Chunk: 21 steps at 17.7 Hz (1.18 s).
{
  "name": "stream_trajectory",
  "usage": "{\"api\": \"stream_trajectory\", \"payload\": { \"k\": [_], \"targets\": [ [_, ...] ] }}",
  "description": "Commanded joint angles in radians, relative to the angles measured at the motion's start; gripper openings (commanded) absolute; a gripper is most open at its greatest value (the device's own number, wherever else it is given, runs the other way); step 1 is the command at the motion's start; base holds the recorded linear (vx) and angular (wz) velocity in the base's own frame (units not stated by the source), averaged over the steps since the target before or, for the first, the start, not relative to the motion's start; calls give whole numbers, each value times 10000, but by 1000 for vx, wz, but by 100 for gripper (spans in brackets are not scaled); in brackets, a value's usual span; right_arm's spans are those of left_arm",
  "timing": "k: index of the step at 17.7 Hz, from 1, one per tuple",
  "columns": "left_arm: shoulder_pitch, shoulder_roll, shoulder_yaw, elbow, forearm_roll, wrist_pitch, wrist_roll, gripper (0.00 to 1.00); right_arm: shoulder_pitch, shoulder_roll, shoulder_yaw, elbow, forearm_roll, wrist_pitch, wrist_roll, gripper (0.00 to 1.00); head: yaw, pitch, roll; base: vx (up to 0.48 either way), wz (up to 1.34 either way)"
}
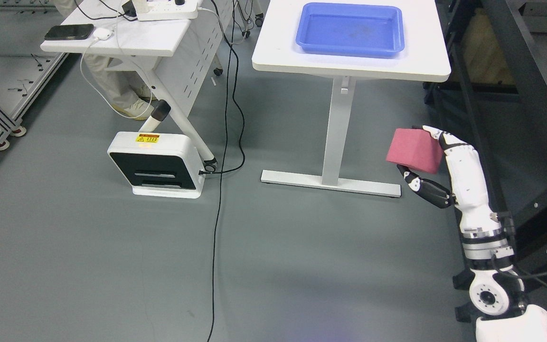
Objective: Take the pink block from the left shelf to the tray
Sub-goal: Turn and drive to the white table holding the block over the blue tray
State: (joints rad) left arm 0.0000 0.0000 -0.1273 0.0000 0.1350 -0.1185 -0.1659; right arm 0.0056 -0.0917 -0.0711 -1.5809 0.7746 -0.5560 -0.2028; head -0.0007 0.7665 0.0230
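Right hand (437, 164) grips pink block (413, 149) | blue tray (349, 47) on table (well apart)

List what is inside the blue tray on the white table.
The blue tray looks empty apart from faint smudges on its floor. Nothing covers its interior. The pink block is not in it; the right hand holds it lower down, beside the table.

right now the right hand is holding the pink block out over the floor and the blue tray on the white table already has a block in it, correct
Not quite. The right hand does hold the pink block over the floor, but the blue tray on the white table holds no block. The head view shows only its bare inside.
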Motion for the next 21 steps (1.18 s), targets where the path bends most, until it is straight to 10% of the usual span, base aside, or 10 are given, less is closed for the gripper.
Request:
{"api": "stream_trajectory", "payload": {
  "k": [1,21],
  "targets": [
    [199,175,0,-174,0,4,3,100,282,58,21,-22,0,7,3,4,0,0,0,228,9],
    [199,175,0,-174,0,4,3,100,282,88,51,-22,0,7,3,4,0,0,0,268,-69]
  ]
}}
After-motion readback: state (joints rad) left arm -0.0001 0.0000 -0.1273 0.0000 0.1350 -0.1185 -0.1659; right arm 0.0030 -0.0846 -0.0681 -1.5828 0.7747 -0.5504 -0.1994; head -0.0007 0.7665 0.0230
